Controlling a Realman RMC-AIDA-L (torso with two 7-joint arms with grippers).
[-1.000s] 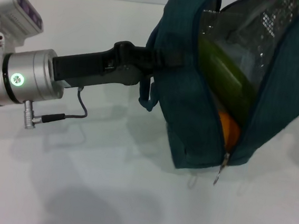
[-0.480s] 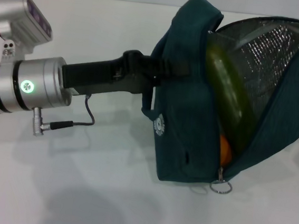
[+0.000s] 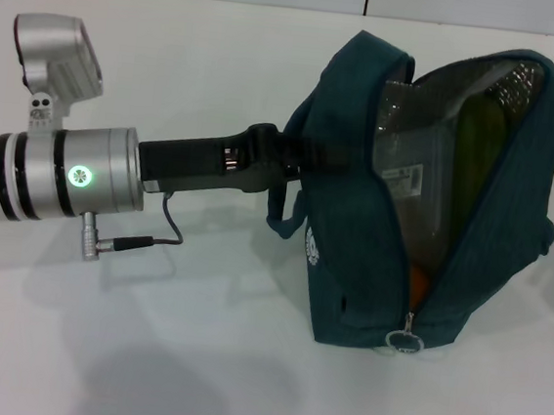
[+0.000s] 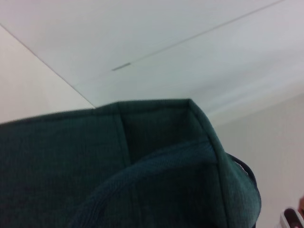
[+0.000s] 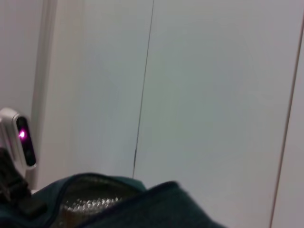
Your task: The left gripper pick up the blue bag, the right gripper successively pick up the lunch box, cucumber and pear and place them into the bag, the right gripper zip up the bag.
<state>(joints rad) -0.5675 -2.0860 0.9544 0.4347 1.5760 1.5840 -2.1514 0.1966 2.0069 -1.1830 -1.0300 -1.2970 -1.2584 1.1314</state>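
Zip pull [image 3: 405, 338]: ring, hanging at the bag's near bottom corner.
Blue bag [image 3: 349, 273]: teal fabric, gaping open – upright on the white surface [image 3: 194, 356].
Pear [image 3: 422, 277]: orange sliver low inside.
Lunch box [image 3: 412, 181]: labelled, against foil lining.
Left hand [image 3: 307, 153]: clamped on the bag's far-left handle side.

I see matt woven cloth on the blue bag [image 3: 350, 264], crinkly shiny foil lining [image 3: 486, 80] inside, metal zip ring [image 3: 404, 340], smooth white table [image 3: 194, 356].
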